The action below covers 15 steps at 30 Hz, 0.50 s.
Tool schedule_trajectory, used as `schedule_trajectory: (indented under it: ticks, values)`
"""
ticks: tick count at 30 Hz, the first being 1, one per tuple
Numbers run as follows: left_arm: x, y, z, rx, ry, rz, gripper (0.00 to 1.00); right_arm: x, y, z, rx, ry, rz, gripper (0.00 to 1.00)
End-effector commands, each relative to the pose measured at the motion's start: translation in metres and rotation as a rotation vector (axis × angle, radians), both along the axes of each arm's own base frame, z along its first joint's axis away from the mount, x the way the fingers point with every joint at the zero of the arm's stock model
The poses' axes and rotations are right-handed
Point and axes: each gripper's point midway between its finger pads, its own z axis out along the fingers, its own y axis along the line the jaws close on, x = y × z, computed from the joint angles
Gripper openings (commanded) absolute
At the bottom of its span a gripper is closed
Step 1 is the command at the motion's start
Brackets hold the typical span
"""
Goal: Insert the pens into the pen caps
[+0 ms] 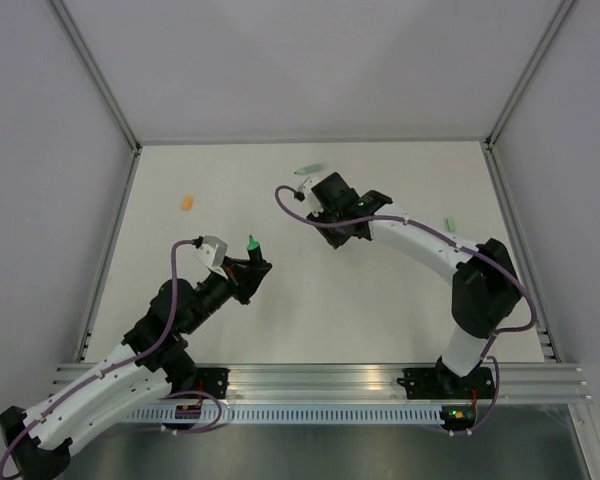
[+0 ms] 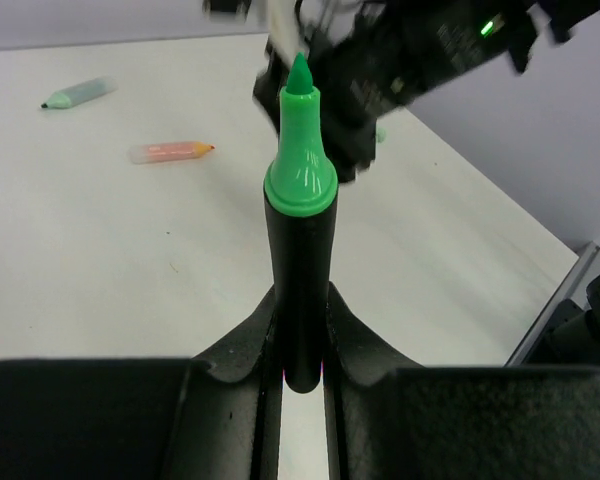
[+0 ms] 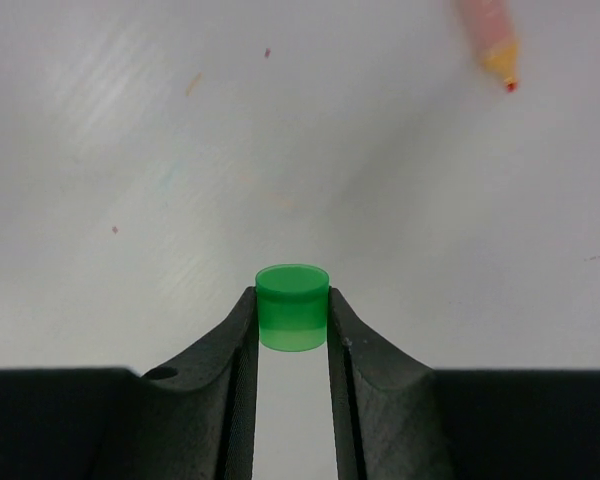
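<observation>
Left gripper [image 2: 300,318] clamps green pen [image 2: 300,200] by black barrel, tip out. Right gripper [image 3: 292,325] pinches green cap [image 3: 292,300] at jaw ends. Pen and cap apart, over table [image 1: 320,320]. Risk: shallow hold, so off-axis push may tilt cap or pop it loose; pen may slide back.

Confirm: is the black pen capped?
Uncapped: the pen shows a bare tip in the left gripper; the green cap is in the right gripper.
</observation>
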Motion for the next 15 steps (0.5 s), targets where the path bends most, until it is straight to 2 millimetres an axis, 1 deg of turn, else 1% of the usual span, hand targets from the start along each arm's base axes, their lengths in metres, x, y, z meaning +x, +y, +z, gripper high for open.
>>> schedule_trajectory:
  ticks: [1, 2, 3, 4, 6, 7, 9, 10, 11, 12, 13, 14, 15]
  values:
    - [-0.006, -0.015, 0.02, -0.02, -0.018, -0.083, 0.02, 0.022, 0.007, 0.116, 0.29, -0.234, -0.256, 0.0]
    - [-0.008, -0.023, 0.018, -0.009, -0.005, -0.118, 0.02, 0.02, 0.011, 0.13, 0.378, -0.238, -0.314, 0.0]
    - [-0.008, -0.027, 0.017, -0.002, 0.0, -0.134, 0.02, 0.019, 0.014, 0.146, 0.445, -0.259, -0.331, 0.0]
    - [-0.008, -0.03, 0.015, 0.006, 0.008, -0.149, 0.02, 0.017, 0.016, 0.176, 0.546, -0.311, -0.349, 0.0]
    - [-0.01, -0.038, 0.013, 0.018, 0.023, -0.186, 0.02, 0.012, 0.016, 0.196, 0.651, -0.344, -0.405, 0.0]
    - [-0.009, -0.04, 0.012, 0.02, 0.027, -0.191, 0.02, 0.002, 0.021, 0.216, 0.732, -0.384, -0.397, 0.0]
    - [-0.007, -0.045, 0.01, 0.025, 0.04, -0.2, 0.02, -0.008, 0.026, 0.232, 0.824, -0.411, -0.396, 0.0]
    - [-0.006, -0.046, 0.009, 0.025, 0.042, -0.198, 0.02, -0.018, 0.03, 0.247, 0.906, -0.437, -0.373, 0.0]
    - [-0.004, -0.046, 0.009, 0.021, 0.048, -0.191, 0.02, -0.023, 0.032, 0.251, 0.941, -0.441, -0.371, 0.0]
    - [-0.003, -0.047, 0.006, 0.03, 0.058, -0.19, 0.02, -0.031, 0.036, 0.269, 1.027, -0.455, -0.359, 0.0]
    - [-0.002, -0.049, 0.006, 0.031, 0.062, -0.195, 0.02, -0.034, 0.037, 0.265, 1.042, -0.453, -0.36, 0.0]
    - [-0.004, -0.051, 0.006, 0.035, 0.061, -0.209, 0.02, -0.037, 0.039, 0.267, 1.064, -0.455, -0.362, 0.0]
    - [-0.004, -0.052, 0.005, 0.035, 0.063, -0.215, 0.02, -0.039, 0.041, 0.274, 1.107, -0.465, -0.37, 0.0]
